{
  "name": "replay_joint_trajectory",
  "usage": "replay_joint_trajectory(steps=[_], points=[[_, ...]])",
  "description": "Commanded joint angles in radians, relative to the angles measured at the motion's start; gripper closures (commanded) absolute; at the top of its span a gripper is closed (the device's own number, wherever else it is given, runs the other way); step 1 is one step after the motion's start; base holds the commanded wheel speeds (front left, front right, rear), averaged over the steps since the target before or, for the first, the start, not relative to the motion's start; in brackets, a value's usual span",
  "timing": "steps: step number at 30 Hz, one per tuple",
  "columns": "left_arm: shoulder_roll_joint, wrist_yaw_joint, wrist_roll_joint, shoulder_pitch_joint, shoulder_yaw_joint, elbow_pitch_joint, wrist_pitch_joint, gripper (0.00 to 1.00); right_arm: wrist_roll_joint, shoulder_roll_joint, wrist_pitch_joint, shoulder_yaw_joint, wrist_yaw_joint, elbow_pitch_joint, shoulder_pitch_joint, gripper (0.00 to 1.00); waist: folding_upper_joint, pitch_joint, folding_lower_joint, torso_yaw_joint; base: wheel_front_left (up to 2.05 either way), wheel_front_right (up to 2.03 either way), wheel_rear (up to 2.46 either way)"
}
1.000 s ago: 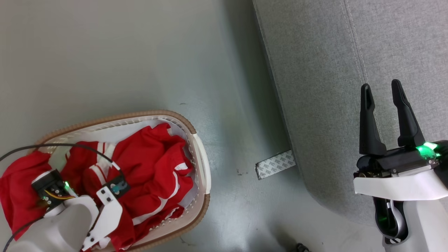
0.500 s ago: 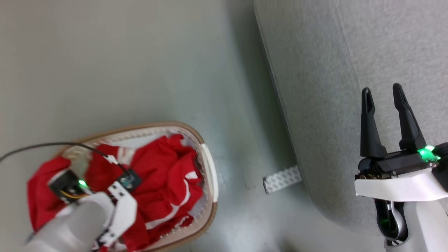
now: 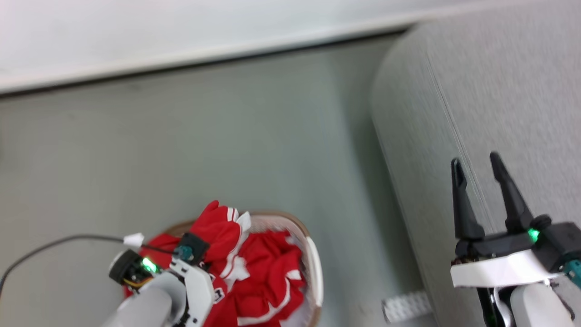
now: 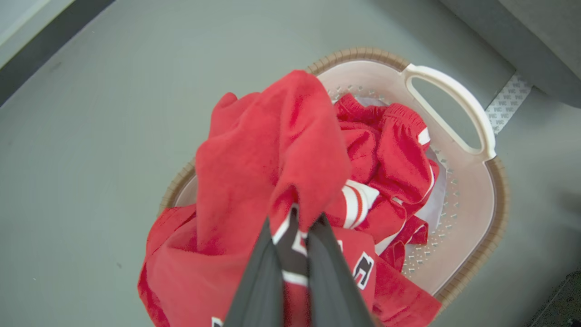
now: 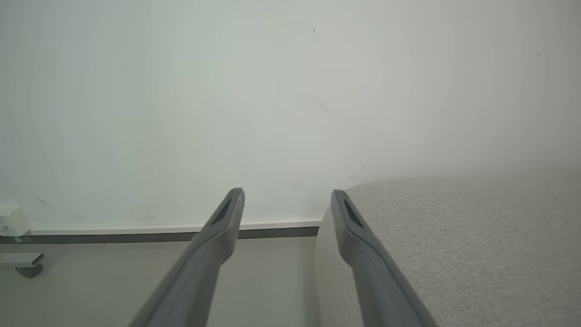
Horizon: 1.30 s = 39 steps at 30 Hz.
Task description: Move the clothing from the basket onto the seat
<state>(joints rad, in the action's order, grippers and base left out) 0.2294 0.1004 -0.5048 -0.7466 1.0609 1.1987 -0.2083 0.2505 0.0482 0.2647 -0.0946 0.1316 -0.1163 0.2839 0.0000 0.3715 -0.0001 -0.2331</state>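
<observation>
L gripper (image 4: 294, 220) clamped on red jersey (image 4: 268, 150) over basket (image 4: 497, 204); R gripper (image 3: 474, 163) fingers apart, holding nothing (over sofa (image 3: 499, 91)).

My left tool (image 4: 295, 222) has dark grey fingers, my right tool (image 3: 475, 159) black ones. The clothing (image 4: 272, 150) is bright red with white stripe trim and black-and-white lettering. The basket (image 4: 467, 213) is cream-white, dotted with small holes, its rim brown. The seat (image 3: 499, 91) is light grey fabric; the floor (image 3: 227, 136), grey-green.

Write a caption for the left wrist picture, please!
Left claw pinches a red jersey over the cream basket.
</observation>
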Motion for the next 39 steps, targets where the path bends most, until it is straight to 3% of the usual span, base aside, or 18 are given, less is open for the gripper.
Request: replay_joint_trajectory(steps=[1,7,18,30,39], points=[[-0.004,-0.002,-0.014,0.027,-0.01,-0.004,-0.018,1.0,-0.001,0.004,-0.001,0.001,-0.002,-0.007,-0.021,0.0,0.0,-0.114,0.0001,0.092,0.0,0.0,0.0],[0.005,-0.02,-0.056,0.074,-0.071,-0.092,-0.057,1.0,-0.011,0.004,-0.001,0.0,-0.002,-0.033,-0.074,0.0,0.0,-0.226,0.0001,0.158,0.0,0.0,0.0],[0.115,-0.101,-0.049,0.149,-0.242,-0.558,-0.056,1.0,0.023,0.004,-0.001,-0.022,-0.002,-0.062,-0.153,0.0,0.0,-0.374,0.0001,0.246,0.0,0.0,0.0],[0.16,-0.196,-0.116,0.074,-0.361,-0.988,0.011,1.0,0.051,0.004,-0.001,-0.081,-0.002,-0.049,-0.176,0.0,0.0,-0.406,0.0001,0.269,0.0,0.0,0.0],[0.182,-0.237,-0.139,0.089,-0.385,-1.098,0.054,1.0,0.075,0.003,-0.001,-0.151,-0.002,-0.032,-0.166,0.0,0.0,-0.401,0.0001,0.26,0.0,0.0,0.0]])
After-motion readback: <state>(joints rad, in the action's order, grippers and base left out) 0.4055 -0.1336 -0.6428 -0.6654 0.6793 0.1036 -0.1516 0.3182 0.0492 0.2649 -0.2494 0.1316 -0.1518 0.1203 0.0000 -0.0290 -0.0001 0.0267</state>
